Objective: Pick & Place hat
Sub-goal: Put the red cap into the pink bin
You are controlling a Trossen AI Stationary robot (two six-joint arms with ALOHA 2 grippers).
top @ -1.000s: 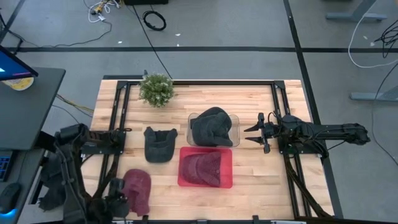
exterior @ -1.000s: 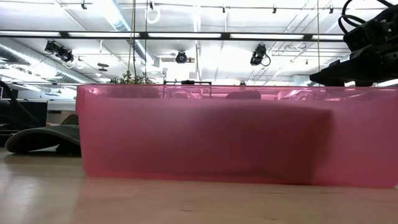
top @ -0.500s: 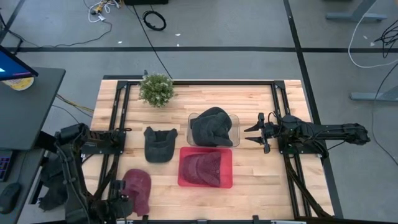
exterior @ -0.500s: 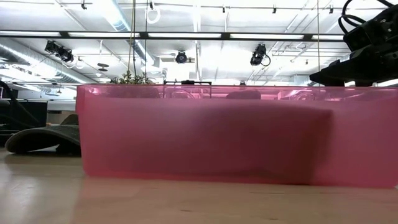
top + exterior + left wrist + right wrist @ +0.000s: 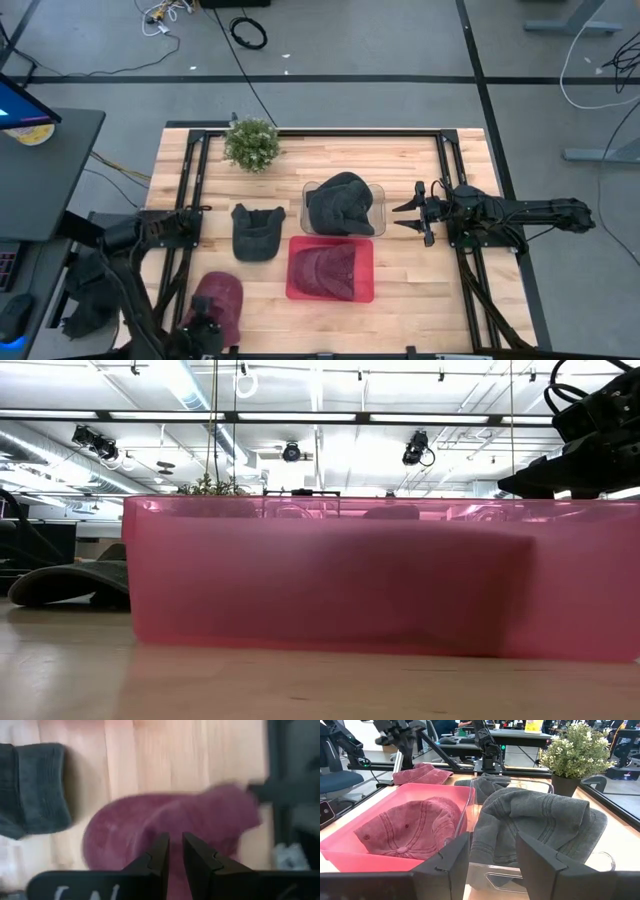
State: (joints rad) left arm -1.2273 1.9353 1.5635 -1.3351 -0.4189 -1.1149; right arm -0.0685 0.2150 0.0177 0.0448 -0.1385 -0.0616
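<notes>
A loose maroon cap (image 5: 222,298) lies flat near the table's near-left corner; it fills the left wrist view (image 5: 150,827). My left gripper (image 5: 205,333) (image 5: 175,852) hangs above its near part, fingers slightly open. A dark grey cap (image 5: 256,231) (image 5: 32,795) lies flat on the table just beyond it. A red bin (image 5: 296,290) holds another maroon cap (image 5: 405,832). A clear bin (image 5: 376,190) holds a dark grey hat (image 5: 340,203) (image 5: 535,822). My right gripper (image 5: 400,216) (image 5: 492,855) waits open, to the right of the clear bin. My left gripper points down over the near part of the loose maroon cap (image 5: 165,820). I cannot tell whether its fingertips touch the cloth.
A potted plant (image 5: 251,143) stands at the table's far-left part. Black rails (image 5: 190,180) run along both sides of the table. Bare wood (image 5: 420,285) lies right of the red bin. In the low view the red bin's wall (image 5: 380,580) blocks most of the table.
My left arm has lowered its gripper toward the loose maroon cap. The caps, the bins and my right arm have kept still.
</notes>
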